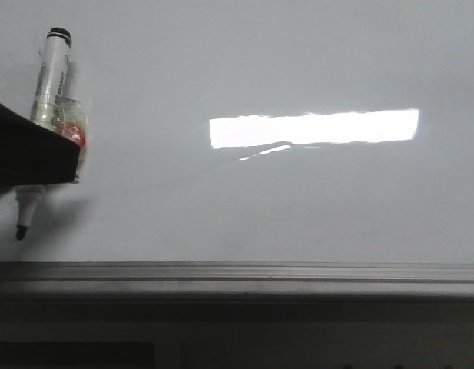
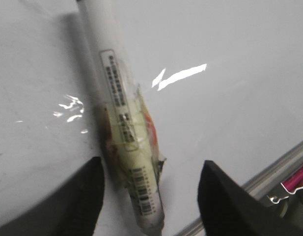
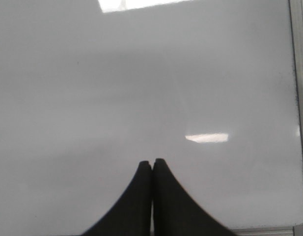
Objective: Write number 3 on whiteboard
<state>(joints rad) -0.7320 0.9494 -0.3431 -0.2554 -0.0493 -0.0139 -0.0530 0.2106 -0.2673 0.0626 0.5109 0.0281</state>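
Note:
The whiteboard (image 1: pixel 298 207) fills the front view, and no number 3 or other marker line shows on it. A white marker pen (image 1: pixel 51 84) with a taped, red-stained middle lies at the far left, black tip (image 1: pixel 20 231) toward the front edge. In the left wrist view the pen (image 2: pixel 129 147) lies on the board (image 2: pixel 230 98) between the wide-open fingers of my left gripper (image 2: pixel 152 162), close to one finger (image 2: pixel 87 191). A black finger (image 1: pixel 33 154) covers part of the pen in the front view. My right gripper (image 3: pixel 152 161) is shut and empty above the bare board (image 3: pixel 141 88).
A grey metal frame strip (image 1: pixel 237 270) runs along the board's front edge and shows in both wrist views (image 2: pixel 274 169) (image 3: pixel 299 73). A bright white glare patch (image 1: pixel 313 127) lies mid-board. Something pink (image 2: pixel 296 179) sits just beyond the frame.

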